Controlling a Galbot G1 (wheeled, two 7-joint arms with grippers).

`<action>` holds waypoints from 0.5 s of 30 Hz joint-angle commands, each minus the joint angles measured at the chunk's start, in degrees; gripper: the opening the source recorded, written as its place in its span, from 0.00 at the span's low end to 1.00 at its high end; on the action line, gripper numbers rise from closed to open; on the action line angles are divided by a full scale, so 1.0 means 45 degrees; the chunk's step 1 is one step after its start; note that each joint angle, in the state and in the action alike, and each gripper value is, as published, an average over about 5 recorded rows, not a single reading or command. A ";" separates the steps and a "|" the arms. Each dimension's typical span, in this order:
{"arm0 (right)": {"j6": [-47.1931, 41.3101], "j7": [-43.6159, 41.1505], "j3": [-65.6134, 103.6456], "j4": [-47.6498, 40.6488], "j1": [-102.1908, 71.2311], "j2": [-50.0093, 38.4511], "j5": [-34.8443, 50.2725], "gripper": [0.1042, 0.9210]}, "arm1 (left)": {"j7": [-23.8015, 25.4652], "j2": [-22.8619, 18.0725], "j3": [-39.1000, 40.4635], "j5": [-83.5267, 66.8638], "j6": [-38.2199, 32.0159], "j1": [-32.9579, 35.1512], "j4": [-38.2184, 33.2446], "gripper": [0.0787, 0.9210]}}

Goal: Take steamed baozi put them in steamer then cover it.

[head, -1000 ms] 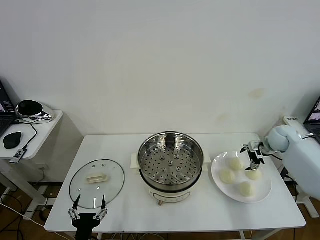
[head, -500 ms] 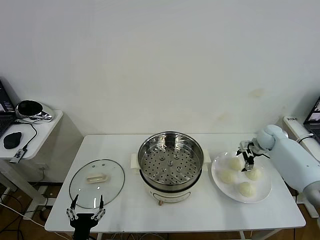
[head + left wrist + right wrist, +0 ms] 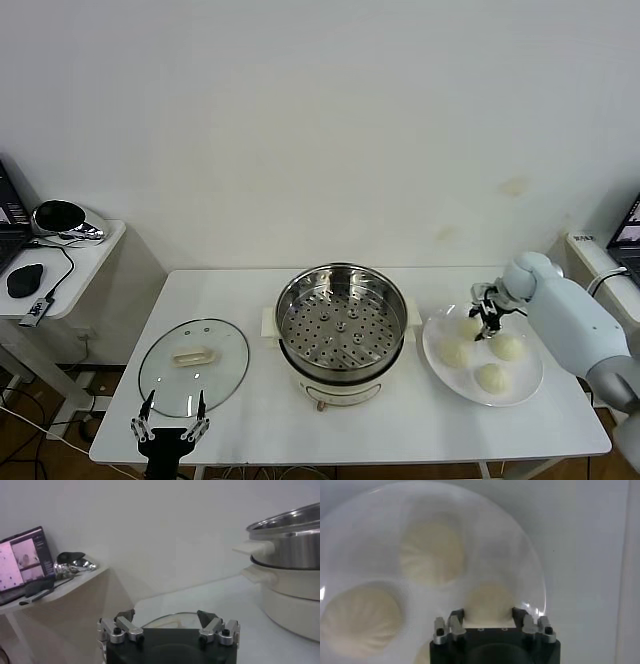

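Several cream-white baozi lie on a white plate at the table's right. My right gripper is down over the back-left baozi. In the right wrist view its jaws are closing on both sides of that baozi, which still rests on the plate beside two others. The steel steamer stands uncovered at the table's centre with nothing on its perforated floor. The glass cover lies flat at the left. My left gripper hangs open near the front edge, just short of the cover.
A low side table at the far left carries a laptop, a mouse and a shiny round object. The steamer rises tall beside my left gripper. A white wall runs behind the table.
My right gripper has shifted left across the plate to the back-left baozi and begun closing its jaws on it. The left arm has hardly moved.
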 commanded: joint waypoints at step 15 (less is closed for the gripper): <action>-0.1020 -0.0209 -0.4585 0.5380 0.4898 -0.3242 0.5749 0.47 | 0.0020 0.0236 0.0084 -0.0199 -0.0076 -0.0077 -0.0110 0.88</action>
